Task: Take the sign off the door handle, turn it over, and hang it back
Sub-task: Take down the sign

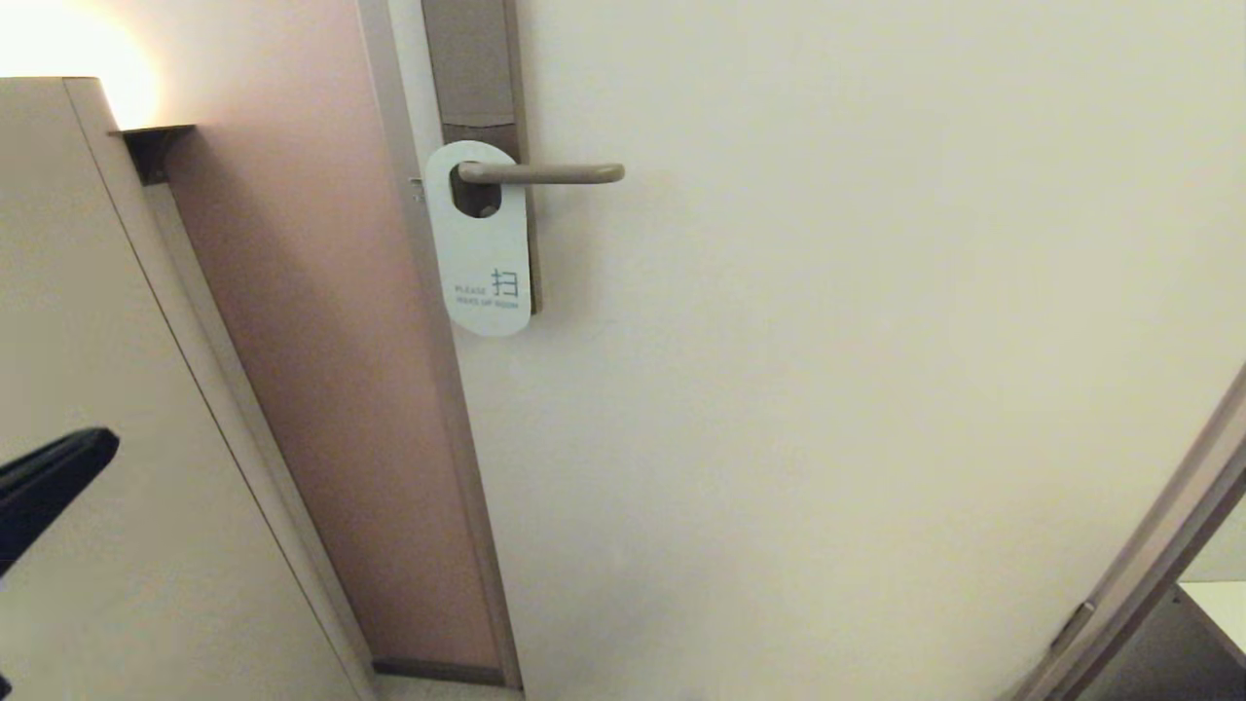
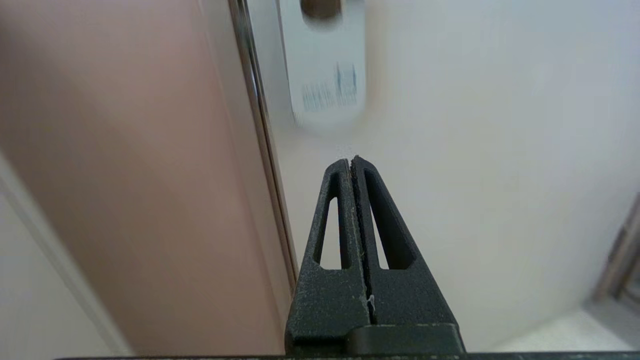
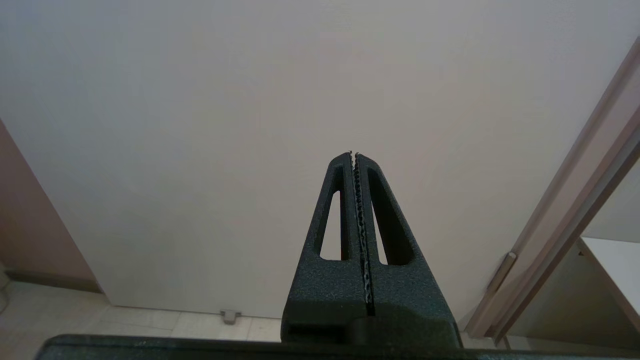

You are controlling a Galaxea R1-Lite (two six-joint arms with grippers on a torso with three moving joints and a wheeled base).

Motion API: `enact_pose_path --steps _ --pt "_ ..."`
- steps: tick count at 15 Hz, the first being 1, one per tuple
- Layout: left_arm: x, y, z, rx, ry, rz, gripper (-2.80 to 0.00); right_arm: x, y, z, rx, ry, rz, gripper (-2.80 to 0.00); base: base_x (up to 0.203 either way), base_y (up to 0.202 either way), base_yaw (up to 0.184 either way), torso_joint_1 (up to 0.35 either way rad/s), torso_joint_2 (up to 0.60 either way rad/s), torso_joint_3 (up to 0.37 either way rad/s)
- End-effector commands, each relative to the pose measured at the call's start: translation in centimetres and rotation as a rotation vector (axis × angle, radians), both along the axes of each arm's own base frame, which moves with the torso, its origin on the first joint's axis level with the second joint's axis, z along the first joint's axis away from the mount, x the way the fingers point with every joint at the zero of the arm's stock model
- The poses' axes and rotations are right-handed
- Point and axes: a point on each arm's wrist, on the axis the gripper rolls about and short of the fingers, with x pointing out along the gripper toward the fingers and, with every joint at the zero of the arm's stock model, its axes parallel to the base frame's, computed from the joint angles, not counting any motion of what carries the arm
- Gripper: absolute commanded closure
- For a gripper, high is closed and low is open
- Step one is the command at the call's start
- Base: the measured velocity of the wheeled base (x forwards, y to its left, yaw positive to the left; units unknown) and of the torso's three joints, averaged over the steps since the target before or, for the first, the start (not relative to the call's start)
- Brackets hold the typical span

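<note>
The sign (image 1: 482, 263) hangs on the door handle (image 1: 555, 174), white side out, with a dark character and small text near its lower end. The lever sticks out to the right from a tall brown backplate (image 1: 472, 68). My left gripper (image 2: 351, 161) is shut and empty, low at the left, well below the sign (image 2: 325, 75), pointing up toward it. In the head view only the dark tip of the left gripper (image 1: 97, 448) shows at the left edge. My right gripper (image 3: 353, 154) is shut and empty, facing the bare door panel; the head view does not show it.
The cream door (image 1: 827, 389) fills most of the view. A pinkish wall strip (image 1: 321, 389) and door frame (image 1: 453, 438) run down the left of it. A cabinet panel (image 1: 88, 341) stands at far left. Another frame edge (image 1: 1158, 555) slants at lower right. A door stop (image 3: 230, 315) sits on the floor.
</note>
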Motion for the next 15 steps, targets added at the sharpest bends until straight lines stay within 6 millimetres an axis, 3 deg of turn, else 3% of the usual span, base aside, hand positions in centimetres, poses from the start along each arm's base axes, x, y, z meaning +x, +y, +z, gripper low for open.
enact_pose_path --steps 1,6,11,15 --pt "-2.2 0.5 -1.7 -0.005 -0.039 0.026 0.0 0.0 0.0 0.0 0.0 0.001 0.0 0.0 0.0 0.0 0.0 0.0 0.0 0.0" --pt "-4.7 1.1 -7.9 0.008 0.015 0.145 0.0 0.0 0.0 0.0 0.0 0.001 0.001 0.0 0.0 0.0 0.0 0.0 0.0 0.0" --pt "-6.7 1.1 -11.2 0.016 0.092 0.194 0.0 0.0 0.0 0.0 0.0 0.001 0.0 0.0 0.0 0.0 0.0 0.0 0.0 0.0" --pt "-7.7 1.3 -12.3 0.01 0.079 0.297 0.0 0.0 0.0 0.0 0.0 0.001 0.0 0.0 0.0 0.0 0.0 0.0 0.0 0.0"
